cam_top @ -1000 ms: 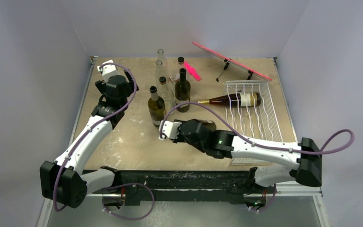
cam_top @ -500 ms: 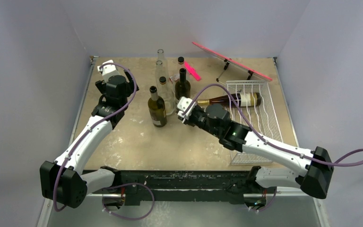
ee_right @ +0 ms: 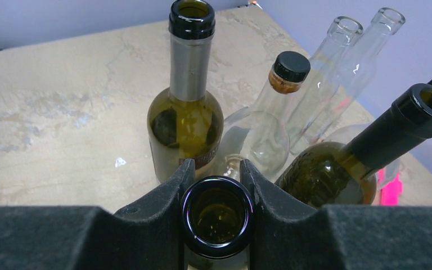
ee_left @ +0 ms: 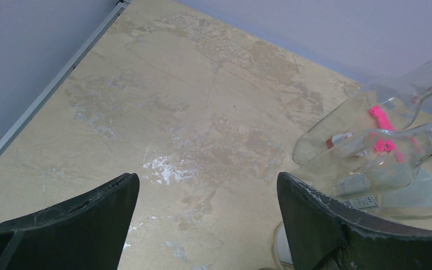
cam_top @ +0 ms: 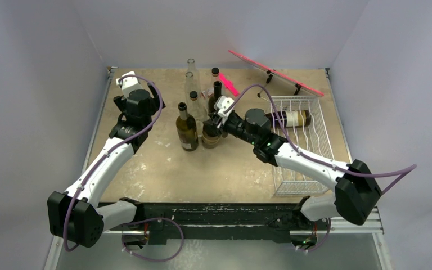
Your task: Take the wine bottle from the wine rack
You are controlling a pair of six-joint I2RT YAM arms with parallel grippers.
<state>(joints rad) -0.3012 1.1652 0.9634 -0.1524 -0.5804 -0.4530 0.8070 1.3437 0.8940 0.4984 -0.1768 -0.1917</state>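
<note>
My right gripper (ee_right: 217,185) is shut on the neck of a dark wine bottle (ee_right: 217,216), whose open mouth sits between the pads. From above, this bottle (cam_top: 210,138) stands upright on the table within a cluster of bottles, left of the white wire wine rack (cam_top: 316,147). Another wine bottle (cam_top: 291,118) with a pale label lies on its side across the rack's far end. My left gripper (ee_left: 206,180) hangs open over bare table at the far left, holding nothing.
Close around the held bottle stand a green bottle (ee_right: 187,112), a black-capped clear bottle (ee_right: 275,101), two clear bottles (ee_right: 343,62) and a dark green bottle (ee_right: 365,157). A pink board on a stand (cam_top: 275,73) sits behind the rack.
My right arm has swung from the table's middle front back and up to the bottle cluster, carrying the gripped bottle with it. The left arm has not moved.
</note>
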